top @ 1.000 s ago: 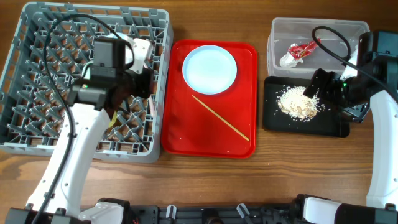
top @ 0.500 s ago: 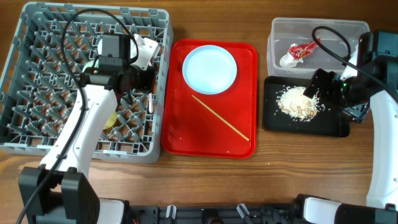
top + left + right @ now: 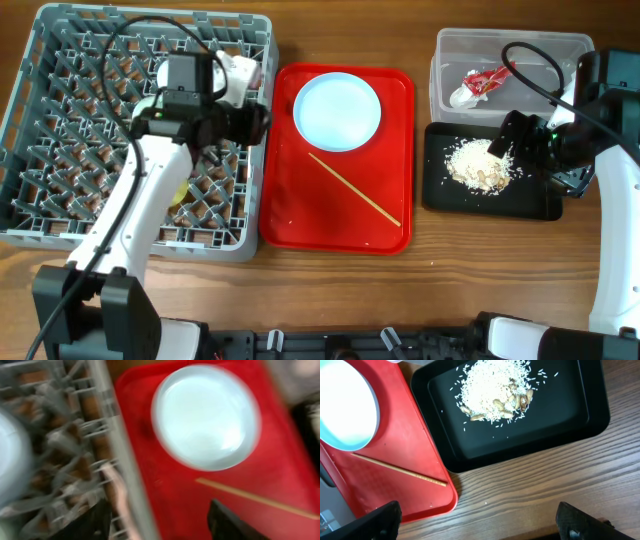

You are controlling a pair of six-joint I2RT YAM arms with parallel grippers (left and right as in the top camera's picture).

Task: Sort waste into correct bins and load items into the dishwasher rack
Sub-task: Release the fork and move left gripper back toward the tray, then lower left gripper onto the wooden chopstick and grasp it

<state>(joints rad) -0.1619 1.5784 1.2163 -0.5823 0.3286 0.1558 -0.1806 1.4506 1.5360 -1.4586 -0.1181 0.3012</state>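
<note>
1. Plate [image 3: 337, 110] sits at the red tray's [image 3: 300, 220] far end; chopstick [image 3: 353, 189] slants beside it.
2. Left gripper [image 3: 250, 122], spread and empty, hovers over the rack [image 3: 60, 235] edge, just left of the plate, so it is the nearer arm.
3. Right gripper [image 3: 508, 138] is likewise spread and empty.

No lettering, number or brand mark can be read anywhere. The wrapper [image 3: 480, 82] in the tub [image 3: 520, 45], beyond the right gripper [image 3: 480, 522], bears red-and-white print, too small to make out.

Brown wood-grain table [image 3: 480, 270]
</note>
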